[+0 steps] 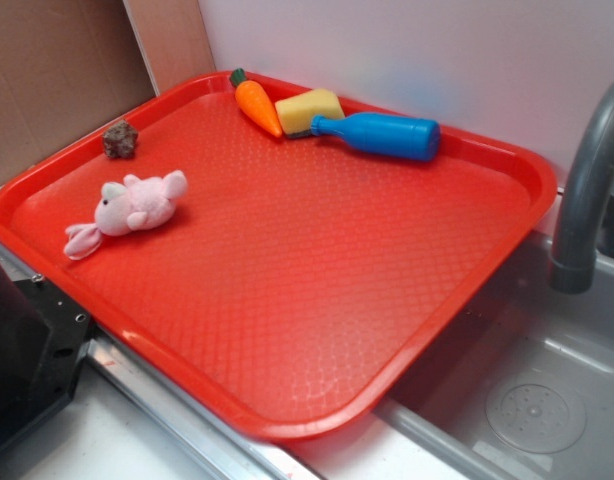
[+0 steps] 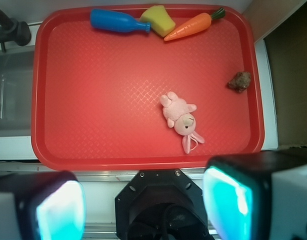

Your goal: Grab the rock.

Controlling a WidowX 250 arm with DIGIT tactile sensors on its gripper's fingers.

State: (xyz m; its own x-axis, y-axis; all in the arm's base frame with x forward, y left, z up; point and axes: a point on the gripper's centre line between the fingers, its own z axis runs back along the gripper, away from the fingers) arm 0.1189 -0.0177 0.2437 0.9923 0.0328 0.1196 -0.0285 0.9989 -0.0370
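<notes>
The rock point(image 1: 120, 139) point(image 2: 240, 81), a small lumpy grey-brown stone, rests on the red tray point(image 1: 317, 300) point(image 2: 93, 100) against its raised rim. A pink plush bunny point(image 1: 127, 210) point(image 2: 181, 119) lies a short way from it on the tray floor. In the wrist view my gripper point(image 2: 143, 205) hangs high above the tray's near edge, far from the rock, open, with a wide empty gap between its two pads point(image 2: 228, 202). Only the robot's black base shows in the exterior view, at the lower left.
An orange toy carrot point(image 1: 257, 105) point(image 2: 191, 26), a yellow sponge point(image 1: 309, 108) point(image 2: 157, 19) and a blue toy bottle point(image 1: 382, 134) point(image 2: 118, 21) lie along the tray's far edge. A grey faucet point(image 1: 587, 190) point(image 2: 8, 30) and sink basin point(image 1: 537, 400) flank the tray.
</notes>
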